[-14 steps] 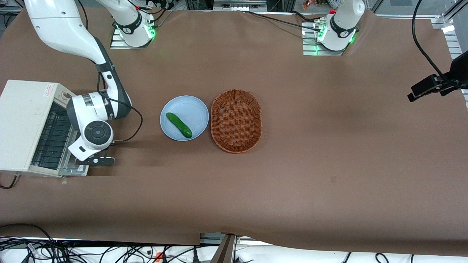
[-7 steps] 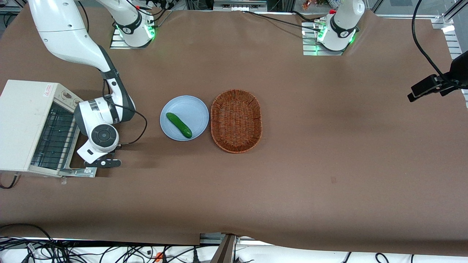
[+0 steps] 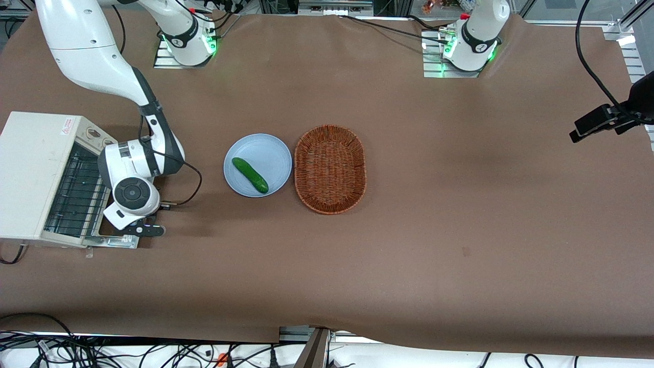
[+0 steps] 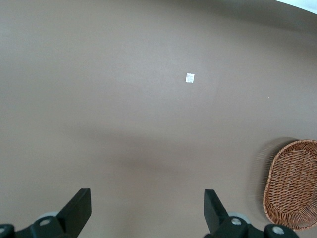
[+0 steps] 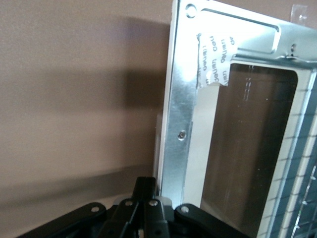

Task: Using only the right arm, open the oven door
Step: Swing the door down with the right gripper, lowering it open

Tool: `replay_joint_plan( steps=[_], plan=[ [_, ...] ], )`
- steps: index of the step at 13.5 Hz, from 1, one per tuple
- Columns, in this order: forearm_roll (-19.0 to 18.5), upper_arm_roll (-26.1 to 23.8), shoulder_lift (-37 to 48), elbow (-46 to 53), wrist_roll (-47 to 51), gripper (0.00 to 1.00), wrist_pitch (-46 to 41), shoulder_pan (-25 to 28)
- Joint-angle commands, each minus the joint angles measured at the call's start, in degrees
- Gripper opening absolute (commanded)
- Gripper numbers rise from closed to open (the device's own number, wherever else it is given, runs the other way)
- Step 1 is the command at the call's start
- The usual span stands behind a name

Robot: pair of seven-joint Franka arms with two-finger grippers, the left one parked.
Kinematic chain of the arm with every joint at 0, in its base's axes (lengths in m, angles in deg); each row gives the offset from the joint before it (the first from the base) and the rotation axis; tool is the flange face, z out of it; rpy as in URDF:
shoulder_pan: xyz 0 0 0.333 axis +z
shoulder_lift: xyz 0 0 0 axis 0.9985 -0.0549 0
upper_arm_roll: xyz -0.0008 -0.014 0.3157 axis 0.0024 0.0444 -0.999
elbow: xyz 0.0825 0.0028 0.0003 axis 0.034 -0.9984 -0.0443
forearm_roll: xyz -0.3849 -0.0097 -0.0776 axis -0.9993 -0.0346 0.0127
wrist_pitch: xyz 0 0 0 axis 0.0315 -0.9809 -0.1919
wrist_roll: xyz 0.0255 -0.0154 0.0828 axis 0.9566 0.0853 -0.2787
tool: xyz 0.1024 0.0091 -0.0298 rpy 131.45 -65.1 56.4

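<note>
The cream-white oven stands at the working arm's end of the table. Its wire rack is exposed. The oven door hangs open and lies nearly flat on the table in front of the oven. In the right wrist view its silver frame and dark glass window show from above. The right arm hovers over the door. Its gripper is at the door's outer edge. The gripper is shut with nothing between the fingers, right beside the frame's edge. The bar handle is not clearly visible.
A blue plate with a green cucumber sits beside a wicker basket mid-table; the basket also shows in the left wrist view. A white tape strip sticks to the door frame. A cable loops off the wrist.
The door's outer edge has swung farther out from the oven and lower. The wrist moved away from the oven with it, then drew slightly back toward the oven.
</note>
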Motion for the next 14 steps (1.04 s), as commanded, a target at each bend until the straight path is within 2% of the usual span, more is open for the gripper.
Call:
replay_joint_plan(
  steps=[1,6,7,8,9,10,12,14],
  plan=[
    [4.4,-1.8,1.6,0.1,-1.4,0.00,-1.0,-0.8],
    [11.3,-4.1,7.1,-0.3,-3.5,0.00,-5.5,-0.8],
    [13.6,-4.0,8.8,-0.2,-6.3,0.15,-6.3,-0.9],
    [15.7,-3.7,10.7,-0.3,-8.8,0.46,-7.0,-1.1],
    [17.0,-3.4,12.7,-0.2,-10.5,0.91,-7.9,-1.3],
    [17.3,-2.9,15.3,-0.1,-13.2,1.00,-10.3,-1.4],
    [17.5,-2.8,20.3,1.9,-16.0,1.00,-16.3,-1.3],
    [20.6,-2.7,26.6,2.7,-16.8,1.00,-18.4,-1.3]
  ],
)
